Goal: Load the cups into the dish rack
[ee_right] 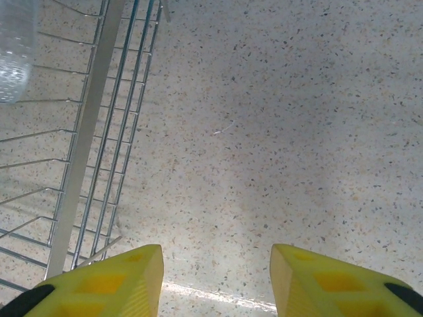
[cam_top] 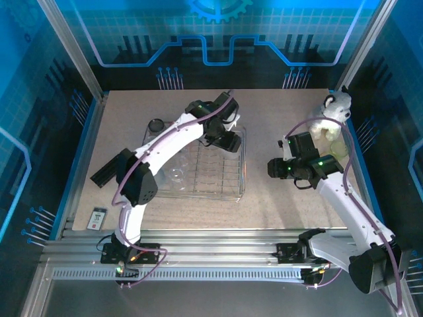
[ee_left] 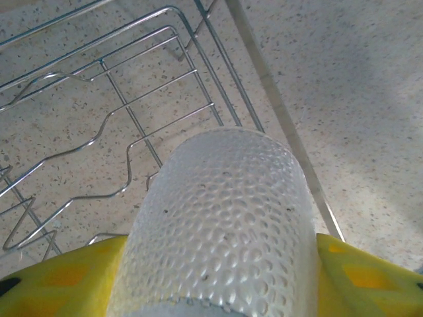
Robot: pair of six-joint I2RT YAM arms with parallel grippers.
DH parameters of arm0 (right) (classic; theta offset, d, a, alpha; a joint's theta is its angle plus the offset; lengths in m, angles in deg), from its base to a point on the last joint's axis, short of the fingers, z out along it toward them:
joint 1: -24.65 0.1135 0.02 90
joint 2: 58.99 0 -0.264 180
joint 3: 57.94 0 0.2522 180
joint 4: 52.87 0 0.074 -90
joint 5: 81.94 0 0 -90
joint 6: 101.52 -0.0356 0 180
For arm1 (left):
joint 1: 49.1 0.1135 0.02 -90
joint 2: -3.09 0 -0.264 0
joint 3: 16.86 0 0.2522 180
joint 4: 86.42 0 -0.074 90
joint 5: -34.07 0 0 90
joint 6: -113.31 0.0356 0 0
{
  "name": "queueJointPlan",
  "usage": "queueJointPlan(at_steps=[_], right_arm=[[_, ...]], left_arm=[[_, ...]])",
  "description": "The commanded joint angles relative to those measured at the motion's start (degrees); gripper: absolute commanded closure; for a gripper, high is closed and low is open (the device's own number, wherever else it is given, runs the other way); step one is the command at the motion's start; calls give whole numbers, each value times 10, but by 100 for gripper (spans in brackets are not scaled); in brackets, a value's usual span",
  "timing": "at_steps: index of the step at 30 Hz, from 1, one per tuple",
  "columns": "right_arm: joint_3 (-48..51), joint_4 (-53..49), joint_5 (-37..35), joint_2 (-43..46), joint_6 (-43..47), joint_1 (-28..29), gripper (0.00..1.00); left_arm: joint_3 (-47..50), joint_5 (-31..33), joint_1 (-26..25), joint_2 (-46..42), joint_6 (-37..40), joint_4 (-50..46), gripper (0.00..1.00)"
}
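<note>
Over the dish rack point(cam_top: 223, 177) | left fingers point(ee_left: 53, 277) clamped on clear dimpled cup point(ee_left: 225, 224) | right fingers point(ee_right: 112, 281) apart

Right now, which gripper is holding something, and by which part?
The left gripper holds a clear dimpled plastic cup by its opposite side walls, above the silver wire dish rack. The right gripper holds nothing.
</note>
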Motion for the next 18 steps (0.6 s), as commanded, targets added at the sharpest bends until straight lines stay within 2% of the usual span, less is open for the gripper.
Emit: queueJointPlan(at_steps=[1,7,11,18], right_arm=[[10,-2,9,11,9,-8,54],[18,2,8,14,5,-10,54],[17,4,9,11,5,-10,54],[19,5,10,12,6,-11,54]], left_arm=[[-32,23,-7,29,12,-42,74],[-58,55,-7,62,10,-35,68],[-67,57,-7,75,16,-12,60],[-91,60,-8,109,28,-4,56]])
